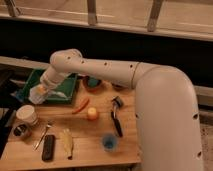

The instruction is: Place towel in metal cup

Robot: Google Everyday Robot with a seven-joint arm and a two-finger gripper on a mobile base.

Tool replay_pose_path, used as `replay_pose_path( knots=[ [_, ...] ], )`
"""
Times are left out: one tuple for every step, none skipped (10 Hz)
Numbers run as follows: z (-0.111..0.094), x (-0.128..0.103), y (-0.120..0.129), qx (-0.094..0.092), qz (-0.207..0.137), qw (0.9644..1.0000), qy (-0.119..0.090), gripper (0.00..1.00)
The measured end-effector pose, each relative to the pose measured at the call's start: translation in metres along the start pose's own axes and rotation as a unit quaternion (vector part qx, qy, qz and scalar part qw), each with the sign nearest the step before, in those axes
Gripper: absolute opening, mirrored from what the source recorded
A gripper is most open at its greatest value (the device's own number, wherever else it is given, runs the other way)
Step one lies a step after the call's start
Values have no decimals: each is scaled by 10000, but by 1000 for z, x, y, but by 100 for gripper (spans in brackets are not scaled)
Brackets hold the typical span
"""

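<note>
My arm [100,67] reaches toward 9 o'clock over the worktop [87,134]. The tool [39,93] hangs at the 7 o'clock corner of the green tray [67,93]. The towel [35,97] shows as a pale bundle at the tool's tip; I cannot tell whether the tool pinches it. The metal cup [21,132] stands at the worktop's 8 o'clock edge, apart from the towel, with a white cup [27,114] just beside it at its 12 o'clock.

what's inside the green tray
The pincer hangs over the left end of the green tray with what looks like the towel. The arm covers much of the tray floor, so anything else there is hidden.
</note>
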Motion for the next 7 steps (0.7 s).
replay_pose_path(
  knots=[
    [0,0,-1,3,5,10000,-2,0],
    [-1,0,-1,-5,17,10000,-4,0],
    [-1,-2,-2,-51,-46,10000,57,0],
    [4,-7,3,-129,-217,9995,163,0],
    [12,-10,14,-218,-328,9990,230,0],
    [16,-7,24,-284,-374,9985,286,0],
    [22,-2,41,-396,-411,9978,329,0]
  ],
)
